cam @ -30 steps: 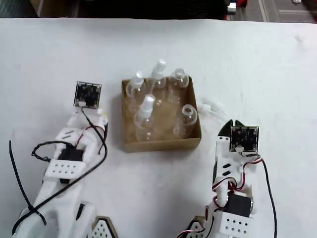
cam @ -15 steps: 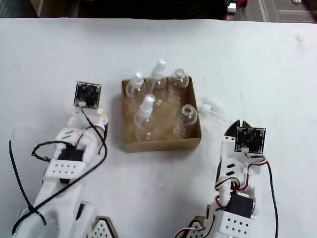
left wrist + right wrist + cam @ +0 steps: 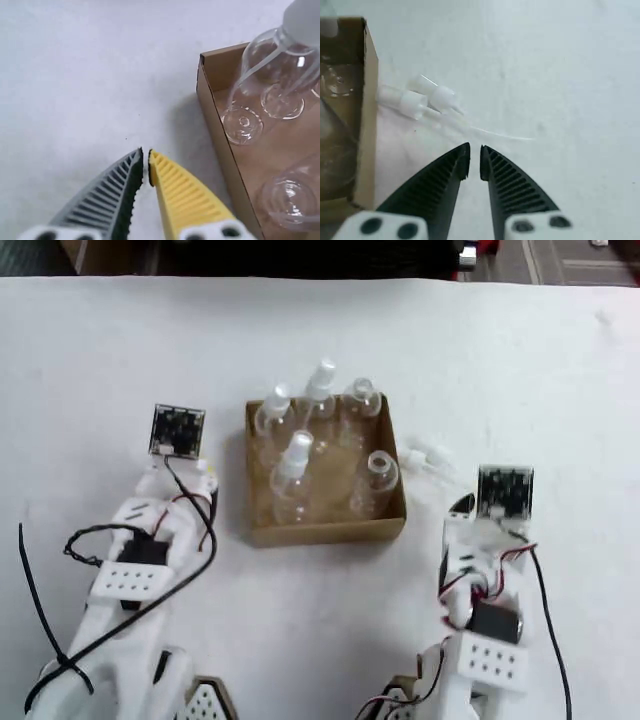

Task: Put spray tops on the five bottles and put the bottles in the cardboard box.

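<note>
At the middle of the table (image 3: pixel 520 360), the cardboard box (image 3: pixel 325 532) holds all five bottles (image 3: pixel 290 490) upright. Three carry fitted spray tops (image 3: pixel 322 375): the far-left, far-middle and near-left ones. The far-right and near-right bottles stand with open necks. Just right of the box, two loose spray tops (image 3: pixel 425 457) lie side by side on the table, thin tubes trailing from them across the surface.

The right end effector (image 3: pixel 474 159) sits on the near side of those loose tops, apart from them and to the right of the box. Its black fingers are almost closed, with only a narrow slit between the tips, and they hold nothing.

The left end effector (image 3: pixel 145 157) is over bare table left of the box, clear of its left wall. Its grey and yellow fingers are pressed together at the tips and grip nothing.
</note>
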Action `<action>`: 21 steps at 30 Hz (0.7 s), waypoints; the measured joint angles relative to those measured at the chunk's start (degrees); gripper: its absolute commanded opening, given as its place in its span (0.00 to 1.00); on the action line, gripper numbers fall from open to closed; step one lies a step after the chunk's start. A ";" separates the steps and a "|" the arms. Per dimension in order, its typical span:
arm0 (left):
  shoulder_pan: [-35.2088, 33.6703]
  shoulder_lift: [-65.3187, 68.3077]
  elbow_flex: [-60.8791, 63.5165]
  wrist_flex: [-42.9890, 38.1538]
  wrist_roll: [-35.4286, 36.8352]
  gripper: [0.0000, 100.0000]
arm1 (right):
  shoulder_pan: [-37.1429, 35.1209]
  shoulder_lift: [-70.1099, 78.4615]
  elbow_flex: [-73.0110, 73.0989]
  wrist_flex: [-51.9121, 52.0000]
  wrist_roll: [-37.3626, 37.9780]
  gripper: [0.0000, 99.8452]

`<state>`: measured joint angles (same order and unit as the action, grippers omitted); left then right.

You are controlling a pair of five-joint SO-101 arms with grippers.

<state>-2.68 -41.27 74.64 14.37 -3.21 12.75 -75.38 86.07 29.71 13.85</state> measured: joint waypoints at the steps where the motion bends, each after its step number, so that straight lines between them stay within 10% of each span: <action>1: 0.00 0.00 0.00 0.00 0.00 0.02 | 0.70 4.31 -1.67 -1.93 -0.09 0.02; 15: 0.00 0.00 0.00 0.00 0.00 0.02 | 2.11 48.35 -22.33 -7.65 -2.11 0.03; 21: 0.00 0.00 0.00 0.00 0.00 0.02 | 4.92 49.05 -24.35 -6.33 -5.10 0.20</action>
<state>-2.68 -41.27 74.64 14.37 -3.21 17.67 -26.33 61.71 23.38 8.75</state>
